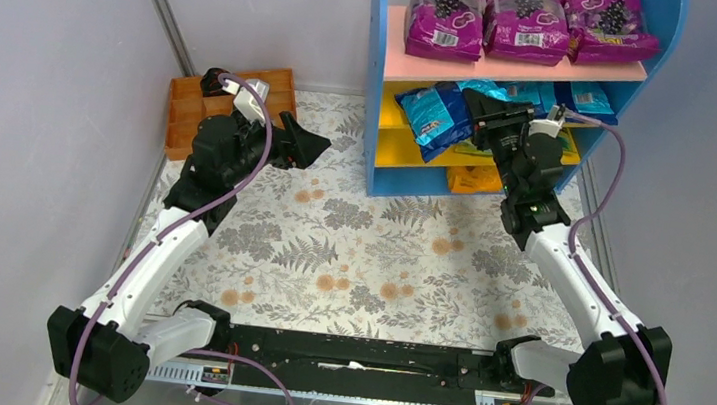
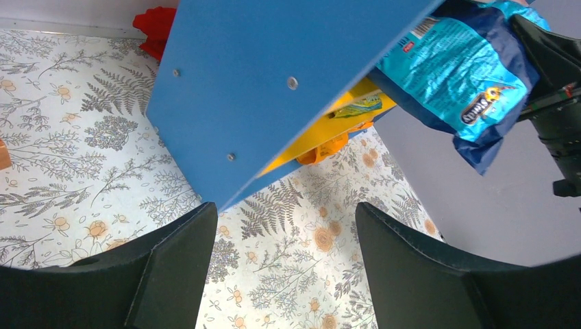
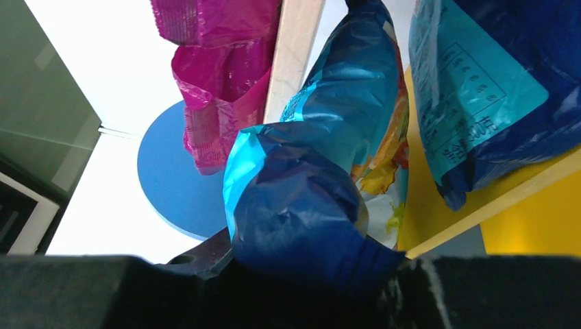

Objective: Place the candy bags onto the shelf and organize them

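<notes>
**Worktop** (image 1: 349, 252): floral-print covering. Both arms are bolted at its near edge and the shelf stands at its far side.

**Left tool** (image 1: 312, 147): fingers wide apart, nothing between them. It hangs over the worktop left of the shelf, pointing at the blue side panel (image 2: 274, 82). Judged to be standing off so the shelf front is free for the other arm.

**Right tool** (image 1: 475, 111): clamped on one end of a blue candy bag (image 1: 432, 118) and reached in at the front of the upper middle tier. The bag sits tilted, its lower part leaning out past the front edge of the yellow board (image 1: 410, 153). A grip on the end should let the bag be pushed in lengthwise. Placement judged under way, not settled.

**Shelf** (image 1: 375, 84): four tiers.
- Upper middle tier: other blue bags (image 1: 587, 98) to the right of the held one, so like goes with like.
- Bottom tier: an orange bag (image 1: 474, 180).
- Top tier: a pink board (image 1: 509, 70) carrying three purple bags (image 1: 524, 24) side by side.

**Orange tray** (image 1: 188, 109): far left, well apart from the shelf and partly behind the left arm. Its contents cannot be made out.
</notes>
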`<state>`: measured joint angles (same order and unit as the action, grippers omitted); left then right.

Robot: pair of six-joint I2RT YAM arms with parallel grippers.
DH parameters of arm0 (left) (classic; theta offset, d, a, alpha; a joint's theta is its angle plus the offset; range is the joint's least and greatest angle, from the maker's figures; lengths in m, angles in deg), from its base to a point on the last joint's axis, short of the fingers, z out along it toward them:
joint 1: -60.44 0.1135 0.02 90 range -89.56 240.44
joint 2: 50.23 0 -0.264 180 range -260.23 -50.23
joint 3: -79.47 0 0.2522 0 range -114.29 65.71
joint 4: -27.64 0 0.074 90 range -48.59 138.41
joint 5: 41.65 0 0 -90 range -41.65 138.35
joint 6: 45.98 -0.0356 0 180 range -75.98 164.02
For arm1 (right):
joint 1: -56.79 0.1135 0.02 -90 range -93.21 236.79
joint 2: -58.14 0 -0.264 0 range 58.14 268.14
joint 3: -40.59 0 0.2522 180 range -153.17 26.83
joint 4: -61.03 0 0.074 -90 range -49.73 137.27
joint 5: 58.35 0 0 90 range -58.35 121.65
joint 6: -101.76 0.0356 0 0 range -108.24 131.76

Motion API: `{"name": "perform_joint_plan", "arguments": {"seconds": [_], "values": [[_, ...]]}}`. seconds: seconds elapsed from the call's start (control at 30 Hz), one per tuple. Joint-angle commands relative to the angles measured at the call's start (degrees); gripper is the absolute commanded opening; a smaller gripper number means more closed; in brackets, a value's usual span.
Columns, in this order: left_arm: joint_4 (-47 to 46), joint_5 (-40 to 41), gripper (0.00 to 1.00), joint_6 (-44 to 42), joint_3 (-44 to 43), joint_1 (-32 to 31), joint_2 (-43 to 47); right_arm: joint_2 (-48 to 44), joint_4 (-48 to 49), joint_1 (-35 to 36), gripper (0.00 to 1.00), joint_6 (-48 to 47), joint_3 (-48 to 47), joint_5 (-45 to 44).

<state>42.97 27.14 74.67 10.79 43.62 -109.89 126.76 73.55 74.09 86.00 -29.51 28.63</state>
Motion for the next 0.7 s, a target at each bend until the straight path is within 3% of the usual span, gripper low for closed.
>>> {"name": "perform_joint_plan", "arguments": {"seconds": [0.0,0.27,0.67], "values": [[-3.06,-0.65,0.79,-0.25,-0.18,0.34,1.36,0.11,14.52,-0.39,0.0,3.58,-0.97,-5.05],[-4.85,-2.12,0.79,1.59,0.69,0.5,-0.06,-2.44,12.72,0.28,0.0,2.99,2.56,-8.54],[-7.54,-5.87,0.8,4.57,1.99,2.32,-2.0,6.7,31.34,4.56,0.0,0.68,-0.01,-10.69]]}}
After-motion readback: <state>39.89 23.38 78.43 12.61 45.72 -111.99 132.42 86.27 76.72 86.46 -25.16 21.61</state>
